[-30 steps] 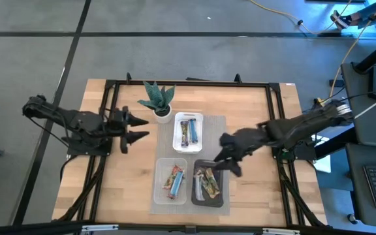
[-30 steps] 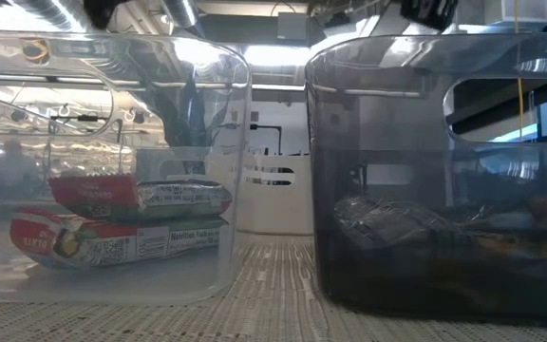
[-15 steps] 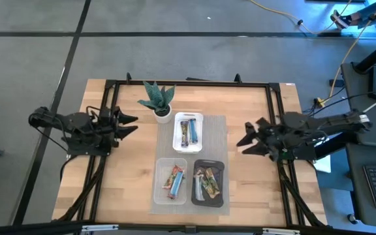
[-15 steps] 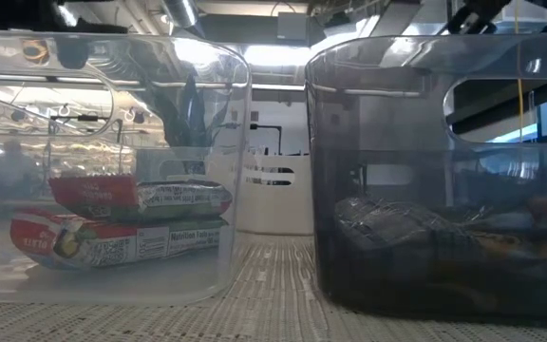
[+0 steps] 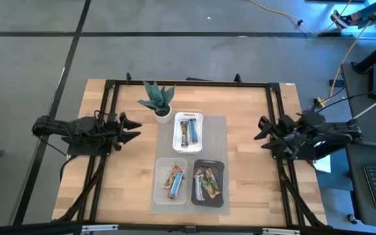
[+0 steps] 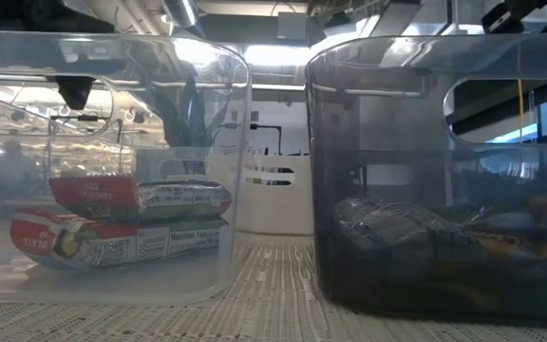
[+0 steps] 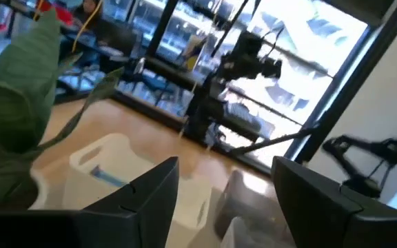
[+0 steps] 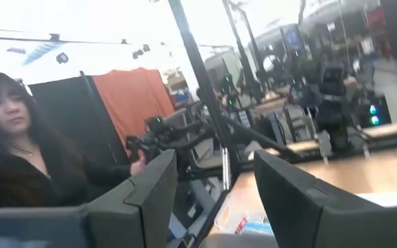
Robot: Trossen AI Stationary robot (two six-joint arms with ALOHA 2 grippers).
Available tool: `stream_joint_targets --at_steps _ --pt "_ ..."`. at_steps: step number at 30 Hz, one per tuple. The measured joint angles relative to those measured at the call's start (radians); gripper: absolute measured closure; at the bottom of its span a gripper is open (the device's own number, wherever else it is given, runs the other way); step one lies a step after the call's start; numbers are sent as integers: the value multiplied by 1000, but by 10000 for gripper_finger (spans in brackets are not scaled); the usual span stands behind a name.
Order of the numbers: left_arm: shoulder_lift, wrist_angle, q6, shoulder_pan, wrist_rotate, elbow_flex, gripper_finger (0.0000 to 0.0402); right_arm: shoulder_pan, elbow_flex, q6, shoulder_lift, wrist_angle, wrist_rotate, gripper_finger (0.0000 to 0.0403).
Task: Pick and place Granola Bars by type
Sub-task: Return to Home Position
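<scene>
Granola bars lie sorted in three trays at the table's middle. Blue bars (image 5: 187,131) are in the white tray (image 5: 177,138). Red bars (image 5: 174,181) are in the clear tray (image 5: 160,186) and also show in the low view (image 6: 131,223). Green-and-tan bars (image 5: 208,183) are in the black tray (image 5: 221,189). My left gripper (image 5: 138,128) is open and empty at the table's left, pointing toward the trays. My right gripper (image 5: 260,132) is open and empty near the table's right edge. Both also show open in their wrist views (image 7: 229,182) (image 8: 216,179).
A potted plant (image 5: 156,99) stands just beyond the white tray, near my left gripper. A grey mat (image 5: 222,140) lies under the trays. A black frame (image 5: 188,83) runs along the table's edges. A person (image 8: 19,151) shows beyond the table in the right wrist view.
My right gripper has drawn back from above the black tray toward the table's right edge, empty. My left gripper has pulled back a little toward the left edge and come lower. The bars and trays have stayed where they were.
</scene>
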Motion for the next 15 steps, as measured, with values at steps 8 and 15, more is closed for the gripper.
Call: stream_joint_targets --at_steps 8,15 --pt "0 93 -4 44 48 -85 176 0 -76 -27 -176 -3 -3 205" --pt "-1 115 60 62 46 -98 177 0 -91 -116 -177 2 -21 205"
